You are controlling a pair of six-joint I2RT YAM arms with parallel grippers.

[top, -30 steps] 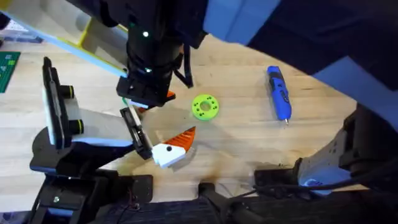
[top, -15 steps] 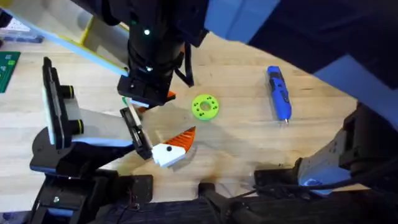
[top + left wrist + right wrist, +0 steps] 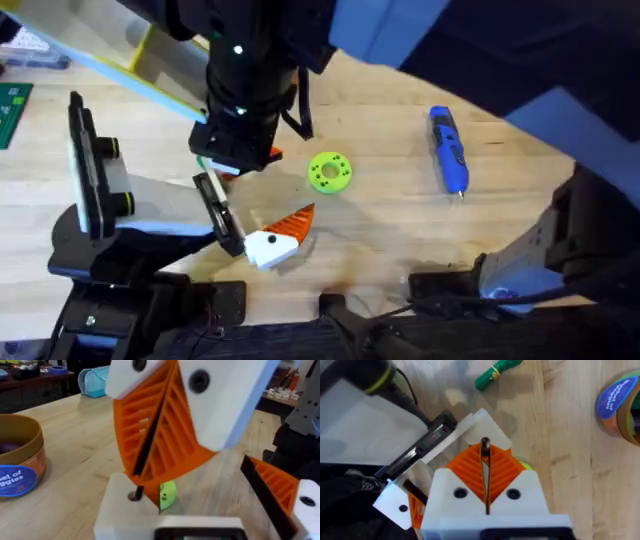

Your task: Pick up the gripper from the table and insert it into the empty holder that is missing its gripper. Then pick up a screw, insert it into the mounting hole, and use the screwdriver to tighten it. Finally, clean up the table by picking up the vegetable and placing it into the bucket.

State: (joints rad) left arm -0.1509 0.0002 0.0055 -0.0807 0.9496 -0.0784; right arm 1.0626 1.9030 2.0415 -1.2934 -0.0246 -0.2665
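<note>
1. Overhead: over the last second the right arm's white-and-orange jaws have barely shifted above the upper end of the short black bracket holder. I judge this to be fine alignment, not travel. A second white-and-orange finger sits at the holder's lower end. The blue pen-shaped screwdriver lies well apart on the pale wooden bench, beyond the lime-green holed disc, so tightening has not begun

2. Left wrist: the right jaws are pinched narrow on a thin dark screw. Its tip meets a dark hole in the white blocky gripper; I cannot tell how deep. The blue-sided bucket stands off to one side. The state of the left arm's own jaws I cannot tell

3. Right wrist: the screw stands over the gripper, which sits against the holder. The dark green lumpy vegetable lies on the bench, apart from the bucket, so cleanup remains
</note>
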